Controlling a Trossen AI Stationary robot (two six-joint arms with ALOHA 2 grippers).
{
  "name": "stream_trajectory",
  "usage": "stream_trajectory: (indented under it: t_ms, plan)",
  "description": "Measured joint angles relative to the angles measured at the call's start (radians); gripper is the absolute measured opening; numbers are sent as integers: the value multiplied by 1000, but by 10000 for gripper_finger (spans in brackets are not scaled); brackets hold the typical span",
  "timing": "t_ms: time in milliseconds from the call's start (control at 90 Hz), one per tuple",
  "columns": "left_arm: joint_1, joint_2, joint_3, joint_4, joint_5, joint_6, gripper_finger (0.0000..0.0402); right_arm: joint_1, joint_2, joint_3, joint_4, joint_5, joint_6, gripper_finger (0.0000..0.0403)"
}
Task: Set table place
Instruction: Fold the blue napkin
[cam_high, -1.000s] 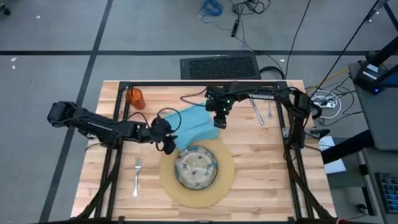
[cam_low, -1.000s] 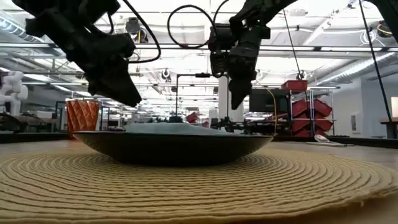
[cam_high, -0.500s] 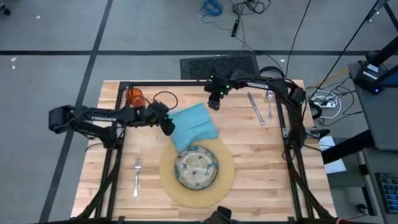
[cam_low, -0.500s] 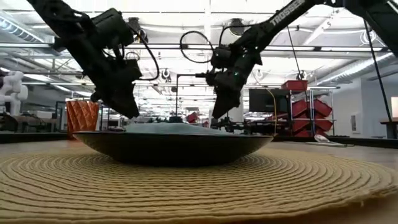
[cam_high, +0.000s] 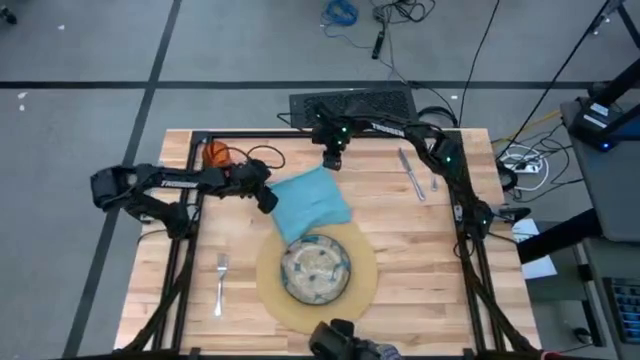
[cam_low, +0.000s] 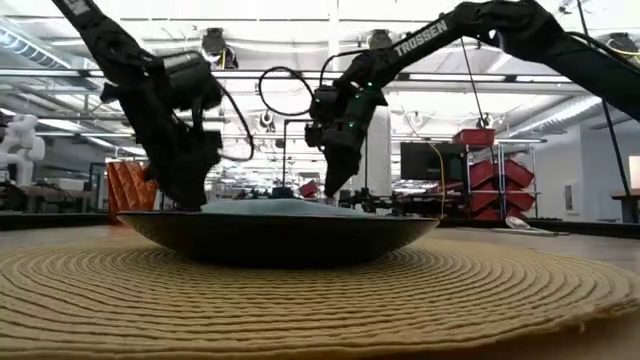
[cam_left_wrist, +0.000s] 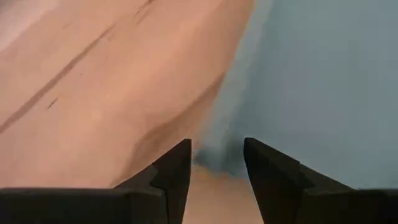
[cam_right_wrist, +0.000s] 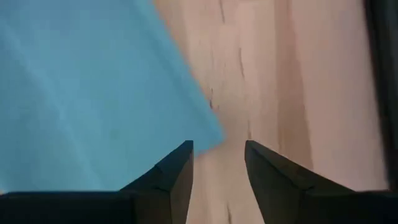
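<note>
The teal napkin (cam_high: 312, 200) lies flat on the wooden table (cam_high: 420, 260), just beyond the speckled plate (cam_high: 314, 268), which sits on the round tan mat (cam_high: 352, 296). My left gripper (cam_high: 268, 200) is open and low at the napkin's left corner (cam_left_wrist: 211, 157), one finger on each side of it. My right gripper (cam_high: 332, 161) is open at the napkin's far corner (cam_right_wrist: 211, 132), standing the same way. The fork (cam_high: 221, 283) lies left of the mat. The orange cup (cam_high: 215, 155) stands at the far left. Knife (cam_high: 410, 172) and spoon (cam_high: 433, 170) lie at the far right.
The table's black frame bar (cam_high: 260, 135) runs along the far edge, close behind my right gripper. A dark grille (cam_high: 352, 104) lies on the floor beyond it. Bare wood lies right of the mat and at the near left.
My left gripper has moved from beside the plate toward the far edge and down, to the napkin's left corner. My right gripper has moved toward the far edge and left and down, to the napkin's far corner.
</note>
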Motion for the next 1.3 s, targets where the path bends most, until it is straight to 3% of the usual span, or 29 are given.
stream_trajectory:
  t_ms: [222, 522, 1300]
  plan:
    - [2, 21, 0, 79, 11, 28, 137, -16, 2, -1, -23, -76, -86, 134]
    - [2, 21, 0, 72, 18, 41, 137, -13, 78, -3, -14, -74, -197, 134]
    - [2, 21, 0, 73, 40, 51, 137, 19, 99, -3, 60, -67, -133, 134]
